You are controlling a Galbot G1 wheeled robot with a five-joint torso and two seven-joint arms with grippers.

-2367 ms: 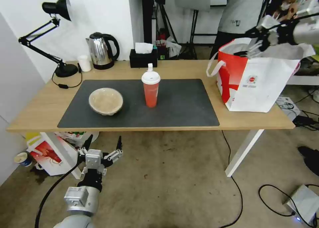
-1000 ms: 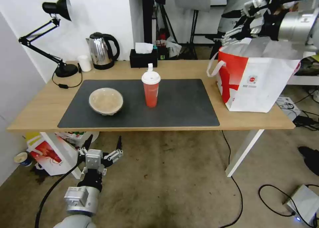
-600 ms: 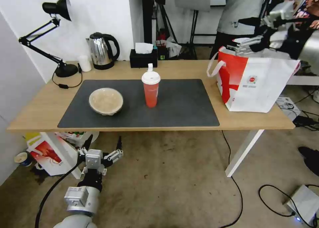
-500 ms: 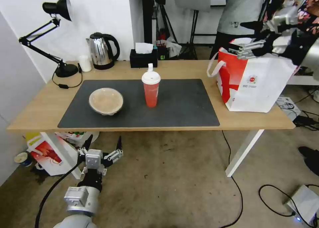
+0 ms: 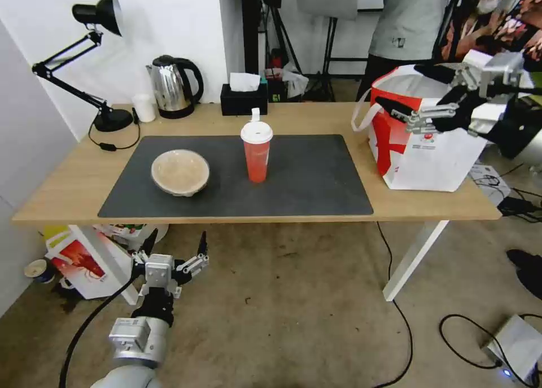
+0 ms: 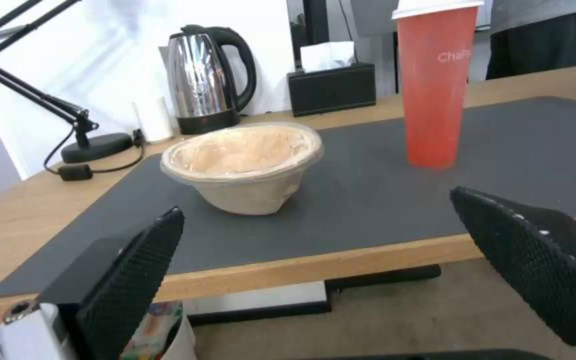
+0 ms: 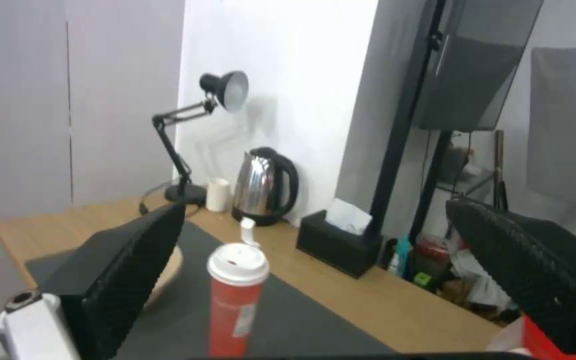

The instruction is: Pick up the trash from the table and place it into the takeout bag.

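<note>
The left gripper [image 5: 172, 252] hung parked below the table's [image 5: 68, 190] near edge at 7 o'clock, jaws spread, empty. On the mat [image 5: 316, 173] stood the bowl [image 5: 180, 171] and, at its 3 o'clock, the cup [image 5: 256, 152] (upright, lid on). At 2 o'clock the right gripper [image 5: 415, 91] hovered beside the bag's [image 5: 435, 162] mouth, jaws wide apart, holding nothing.
</note>
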